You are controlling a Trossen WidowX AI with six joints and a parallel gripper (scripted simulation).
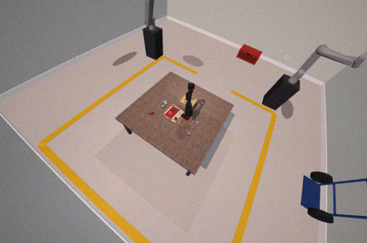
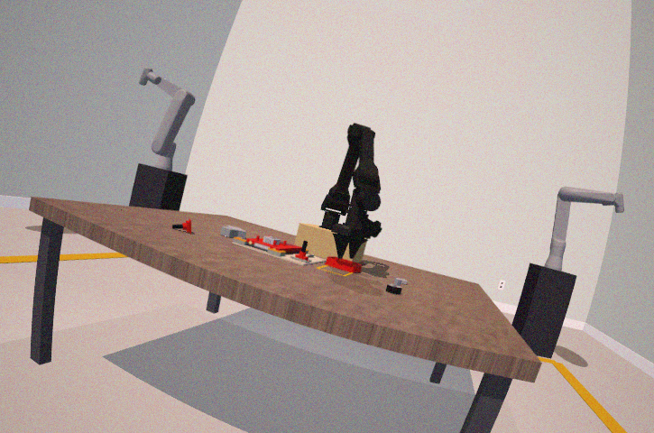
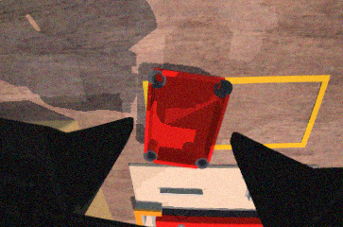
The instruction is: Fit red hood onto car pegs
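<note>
Hand: the hand (image 1: pixel 186 116) (image 2: pixel 346 256) (image 3: pixel 182 130) is released, fingers spread wide, nothing between the pads; tips point down, above the hood in the exterior view.
Hood: red hood (image 1: pixel 187 117) (image 2: pixel 343 264) (image 3: pixel 188 118) lies on the desk (image 1: pixel 201 149) (image 2: pixel 439 316) (image 3: pixel 273 38), off the car; dark round bosses at its four corners.
Yellow outline: the outline (image 1: pixel 180 124) (image 2: pixel 332 271) (image 3: pixel 278 78) is on the desk top; hood overlaps one end of it, sits turned relative to it.
Chassis: red chassis (image 1: pixel 172 111) (image 2: pixel 287 248) (image 3: pixel 212 221) in the jig, near the hood; cut off by the frame edge in wrist view.
Engine block: grey block (image 1: pixel 170 113) (image 2: pixel 271 239) on the chassis deck; pegs too small to count.
Arm: black arm (image 1: pixel 190 91) (image 2: pixel 366 173), folded high, forearm reaching down.
Tan block: tan block (image 1: pixel 188 101) (image 2: pixel 312 238) (image 3: pixel 100 208) by the arm.
Loose red piece: red piece with black stem (image 1: pixel 151 113) (image 2: pixel 186 225), on the desk, apart from the jig.
Black ring: small ring-like part (image 1: pixel 189 133) (image 2: pixel 393 289), apart from the hood.
</note>
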